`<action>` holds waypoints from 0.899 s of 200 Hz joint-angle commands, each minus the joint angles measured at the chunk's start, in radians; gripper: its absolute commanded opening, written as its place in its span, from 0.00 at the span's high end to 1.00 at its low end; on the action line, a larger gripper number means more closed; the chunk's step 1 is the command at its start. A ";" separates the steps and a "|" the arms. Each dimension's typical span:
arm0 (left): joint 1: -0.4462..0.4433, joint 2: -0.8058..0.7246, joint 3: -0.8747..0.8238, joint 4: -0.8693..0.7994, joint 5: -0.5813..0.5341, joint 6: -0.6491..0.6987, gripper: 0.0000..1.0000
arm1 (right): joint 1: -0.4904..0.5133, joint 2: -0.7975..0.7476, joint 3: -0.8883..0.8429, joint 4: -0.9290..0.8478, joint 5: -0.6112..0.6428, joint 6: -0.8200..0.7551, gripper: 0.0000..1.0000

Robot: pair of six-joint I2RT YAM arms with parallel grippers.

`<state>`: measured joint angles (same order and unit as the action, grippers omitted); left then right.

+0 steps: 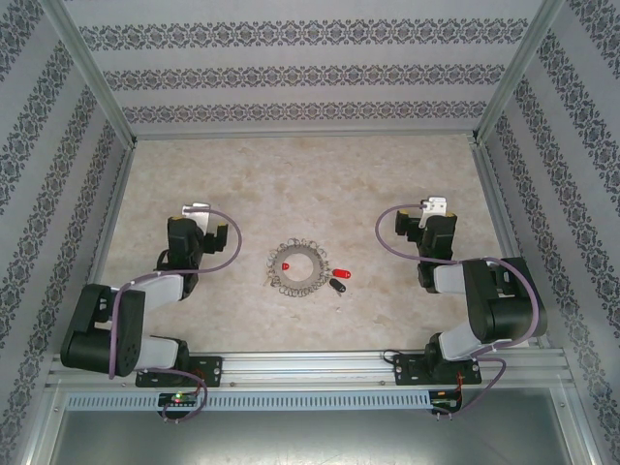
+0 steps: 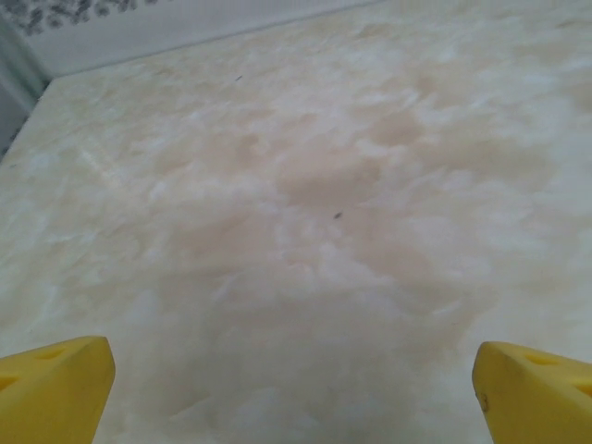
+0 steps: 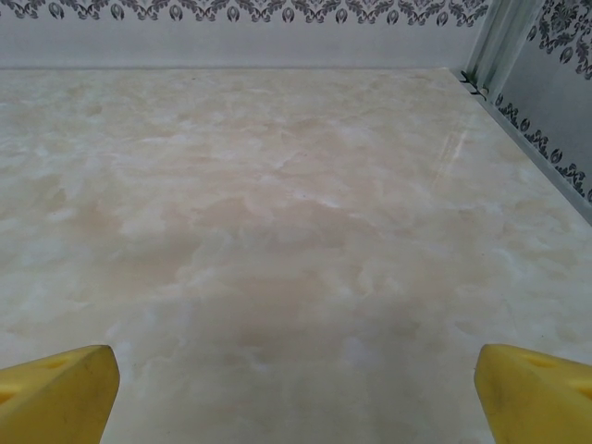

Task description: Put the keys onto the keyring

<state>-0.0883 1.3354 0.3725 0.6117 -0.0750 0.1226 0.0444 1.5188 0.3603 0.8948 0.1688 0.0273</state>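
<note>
A: Top external: keyring (image 1: pixel 295 264) lies flat on the tabletop (image 1: pixel 310 184), just below centre of frame; small wire loops fringe it all round.
B: Keys?
A: Three seen; one red key (image 1: pixel 287 265) sits inside the ring's opening; a second red key (image 1: pixel 340 274) lies just right of the ring on the tabletop; a black key (image 1: pixel 338 286) lies just beside and below that one; whether any is threaded on a loop, cannot tell.
B: Arms?
A: Left arm (image 1: pixel 179 262) at left of frame, right arm (image 1: pixel 455 271) at right; both well apart from the ring.
B: Claws?
A: Left wrist: left claw (image 2: pixel 294 388) spread wide; yellow fingertips (image 2: pixel 55 384) at the lower corners of frame, marbled tabletop between them, nothing held; right wrist: right claw (image 3: pixel 296 393) likewise wide and empty; patterned wall (image 3: pixel 277 11) runs across the top of frame.
</note>
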 commanded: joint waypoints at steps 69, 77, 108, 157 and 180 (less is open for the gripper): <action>0.064 0.213 -0.004 0.292 0.127 -0.079 0.01 | 0.015 -0.010 0.006 0.035 0.035 0.006 0.02; 0.071 0.225 0.021 0.262 0.125 -0.091 0.01 | 0.015 -0.010 0.006 0.035 0.036 0.006 0.02; 0.088 0.226 0.037 0.229 0.045 -0.137 0.00 | 0.014 -0.011 0.006 0.033 0.032 0.006 0.02; 0.087 0.226 0.036 0.227 0.046 -0.138 0.00 | 0.013 -0.010 0.009 0.030 0.009 -0.001 0.02; 0.087 0.225 0.037 0.227 0.046 -0.138 0.00 | 0.011 -0.009 0.011 0.028 0.004 0.001 0.02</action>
<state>-0.0109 1.5612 0.3996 0.8124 -0.0124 0.0063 0.0505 1.5188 0.3603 0.8948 0.1902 0.0273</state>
